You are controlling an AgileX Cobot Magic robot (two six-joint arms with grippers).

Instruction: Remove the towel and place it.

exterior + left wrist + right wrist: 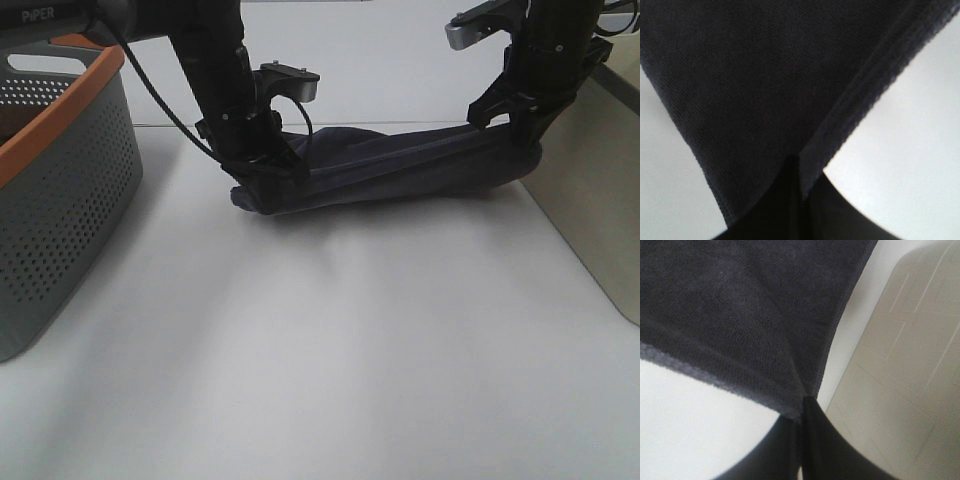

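Two robot arms are holding the dark towel (400,165) stretched between them low over the white table (330,350), clear of the grey basket (60,190), with the left gripper (265,183) and right gripper (522,150) each clamping their jaws on an end, seemingly so the towel lands flat.

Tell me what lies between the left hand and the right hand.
The towel spans the gap, pinched at one end by the left hand and at the other by the right hand; the exterior high view shows it.
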